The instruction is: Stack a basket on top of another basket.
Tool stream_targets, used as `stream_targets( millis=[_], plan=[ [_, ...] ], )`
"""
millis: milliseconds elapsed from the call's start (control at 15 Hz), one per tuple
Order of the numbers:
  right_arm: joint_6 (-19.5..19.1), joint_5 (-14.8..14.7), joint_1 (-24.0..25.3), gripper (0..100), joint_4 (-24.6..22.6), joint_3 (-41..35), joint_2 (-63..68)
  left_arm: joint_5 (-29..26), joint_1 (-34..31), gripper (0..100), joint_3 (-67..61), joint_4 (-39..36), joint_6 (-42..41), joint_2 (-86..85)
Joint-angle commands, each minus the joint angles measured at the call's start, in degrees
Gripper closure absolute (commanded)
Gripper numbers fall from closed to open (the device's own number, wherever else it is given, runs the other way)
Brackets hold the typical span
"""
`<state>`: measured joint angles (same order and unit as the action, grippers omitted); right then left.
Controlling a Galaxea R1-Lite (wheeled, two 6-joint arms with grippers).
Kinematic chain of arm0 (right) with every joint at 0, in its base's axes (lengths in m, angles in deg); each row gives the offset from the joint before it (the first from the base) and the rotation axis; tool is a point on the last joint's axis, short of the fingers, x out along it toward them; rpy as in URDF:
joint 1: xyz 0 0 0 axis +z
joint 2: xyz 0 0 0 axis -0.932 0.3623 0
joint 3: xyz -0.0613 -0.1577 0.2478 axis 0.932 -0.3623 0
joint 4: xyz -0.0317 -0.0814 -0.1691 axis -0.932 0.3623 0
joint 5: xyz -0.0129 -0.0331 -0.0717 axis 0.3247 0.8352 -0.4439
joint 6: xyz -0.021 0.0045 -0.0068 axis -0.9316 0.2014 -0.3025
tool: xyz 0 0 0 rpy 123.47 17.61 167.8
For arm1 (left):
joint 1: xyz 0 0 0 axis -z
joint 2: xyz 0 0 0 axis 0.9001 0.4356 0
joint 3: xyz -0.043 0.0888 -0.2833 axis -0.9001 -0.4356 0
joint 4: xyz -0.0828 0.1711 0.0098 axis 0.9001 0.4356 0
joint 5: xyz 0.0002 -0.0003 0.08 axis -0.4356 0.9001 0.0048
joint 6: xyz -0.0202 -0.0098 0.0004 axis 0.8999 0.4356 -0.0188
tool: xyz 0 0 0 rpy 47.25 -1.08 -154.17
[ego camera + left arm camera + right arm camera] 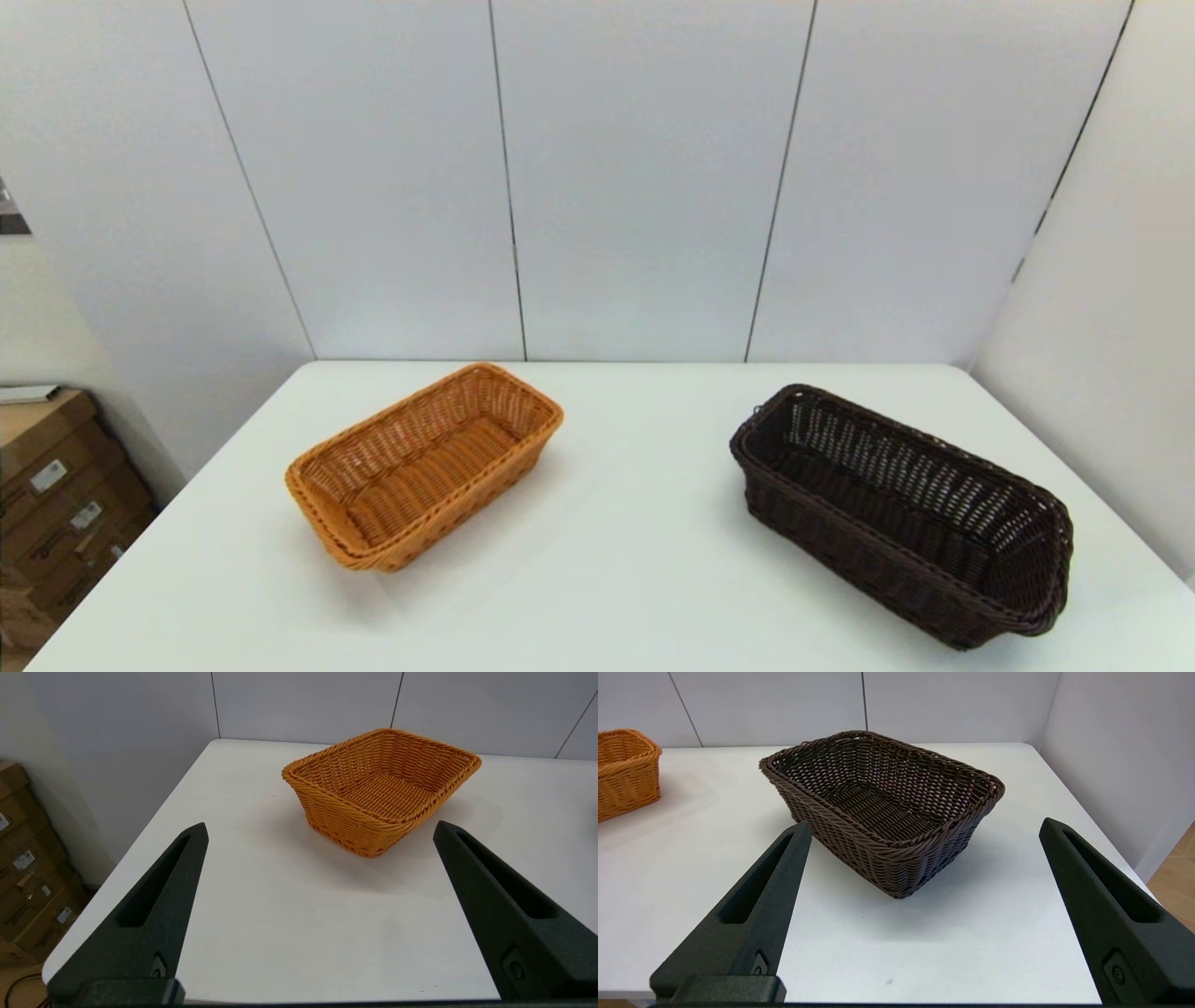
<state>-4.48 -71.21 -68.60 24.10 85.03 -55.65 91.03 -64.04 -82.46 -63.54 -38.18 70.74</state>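
Dark brown basket [901,513] was the item we examined first, since it lay nearest the working hand. In the head view it sat in the lower right of the frame, resting flat on the white table [607,560], mouth up and nothing inside. Neither arm showed in that view.

In the right wrist view the right gripper [924,828] was held well above the table top, its two black fingers [756,896] spread wide apart and holding nothing. The dark basket [882,807] stood straight ahead of it, between the finger lines and clear of both tips, with one corner turned toward the gripper. We judged its long axis to run obliquely away from the hand, from lower right toward upper left in the head view, so a rim grasp would call for a turn of the wrist or a hold across a short end wall.

In the left wrist view the left gripper [320,828] was likewise spread, with nothing between its fingers, and faced the orange-tan basket [380,788], which lay ahead of it.

Farther off, in the left centre of the head view, the orange-tan basket [425,467] lay well apart from the dark one, its long axis slanting the opposite way. We judged the right arm the nearer to the dark basket; stacking had not begun.
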Motion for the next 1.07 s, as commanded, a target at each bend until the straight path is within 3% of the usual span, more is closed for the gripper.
stream_targets(
  millis=[67, 333, 467, 667, 733, 867, 1067],
  plan=[
    [0.0, 0.0, 0.0, 0, -0.1, 0.0, 0.0, 1.1, 0.0, 0, 14.8, 5.2, 4.9, 9.7],
    [0.0, 0.0, 0.0, 0, 0.0, 0.0, 0.0, 3.6, -0.3, 0, 39.2, 5.3, 8.1, 31.5],
    [0.0, 0.1, 0.0, 0, 0.0, 0.0, 0.0, 7.8, -0.3, 0, 52.1, 6.9, 9.8, 42.2],
    [0.0, 0.1, 0.0, 0, 0.0, 0.0, 0.0, 20.5, 0.0, 0, 80.5, 29.4, 19.1, 65.4],
    [0.0, 0.0, 0.0, 0, -0.1, 0.0, 0.0, 22.4, 0.0, 0, 87.7, 38.3, 24.1, 71.4],
    [0.0, 0.1, 0.0, 0, 0.0, 0.0, 0.0, 22.4, 0.0, 0, 98.6, 52.9, 32.9, 82.9],
    [0.0, 0.0, 0.0, 0, 0.0, 0.0, 0.0, 18.5, 1.7, 0, 101.2, 62.1, 41.0, 92.3]
  ],
)
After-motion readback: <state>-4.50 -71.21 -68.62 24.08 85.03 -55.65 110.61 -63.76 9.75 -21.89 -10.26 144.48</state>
